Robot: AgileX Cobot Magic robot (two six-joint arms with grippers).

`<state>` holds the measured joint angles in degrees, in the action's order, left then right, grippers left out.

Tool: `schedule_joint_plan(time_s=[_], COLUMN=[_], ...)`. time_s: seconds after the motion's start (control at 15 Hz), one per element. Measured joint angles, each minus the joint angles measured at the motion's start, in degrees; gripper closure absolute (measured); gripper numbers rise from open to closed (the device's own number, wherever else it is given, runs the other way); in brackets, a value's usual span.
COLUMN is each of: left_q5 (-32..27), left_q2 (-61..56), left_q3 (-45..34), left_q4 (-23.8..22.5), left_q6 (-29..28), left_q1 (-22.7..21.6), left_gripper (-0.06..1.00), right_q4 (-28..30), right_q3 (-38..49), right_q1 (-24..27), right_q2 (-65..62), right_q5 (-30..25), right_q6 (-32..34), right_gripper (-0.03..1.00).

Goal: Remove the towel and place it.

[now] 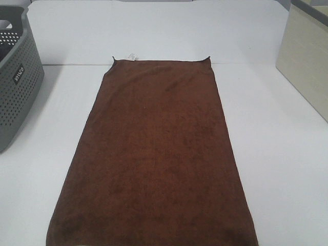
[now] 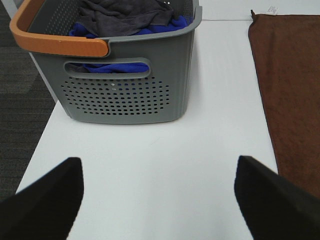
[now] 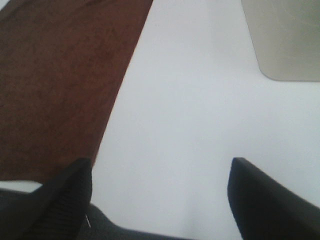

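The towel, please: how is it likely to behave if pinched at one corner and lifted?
The towel looks plush and lies flat, so it will probably drape limply. Being large, most would likely trail across the table rather than lift clear.

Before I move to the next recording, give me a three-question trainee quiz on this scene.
1. True or false: the towel lies spread flat on the table.
2. What is in the grey basket? A) folded cloths B) bottles C) nothing
3. Is either the left gripper or the right gripper holding anything?

Key: 1 true; 2 A; 3 no, both are open and empty.
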<state>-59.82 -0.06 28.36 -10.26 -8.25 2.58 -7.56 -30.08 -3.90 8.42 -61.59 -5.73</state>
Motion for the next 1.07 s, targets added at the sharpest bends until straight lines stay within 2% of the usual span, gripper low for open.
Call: schedule_joint_plan(time_s=[0.33,1.07], left_q5=[-0.3,-0.3], left_q2=[-0.2,-0.2], left_q3=[0.0,0.0], left_q4=[0.1,1.7], left_q6=[-0.4,0.1], left_q1=[0.0,0.0], left_gripper=[0.18,0.18], right_q4=[1.4,3.8], right_q3=[1.3,1.3], right_q1=[0.0,0.0], right_q2=[-8.2,-8.6], right_q5=[0.4,0.5], right_q6=[0.0,0.3], right_gripper=[0.24,0.24])
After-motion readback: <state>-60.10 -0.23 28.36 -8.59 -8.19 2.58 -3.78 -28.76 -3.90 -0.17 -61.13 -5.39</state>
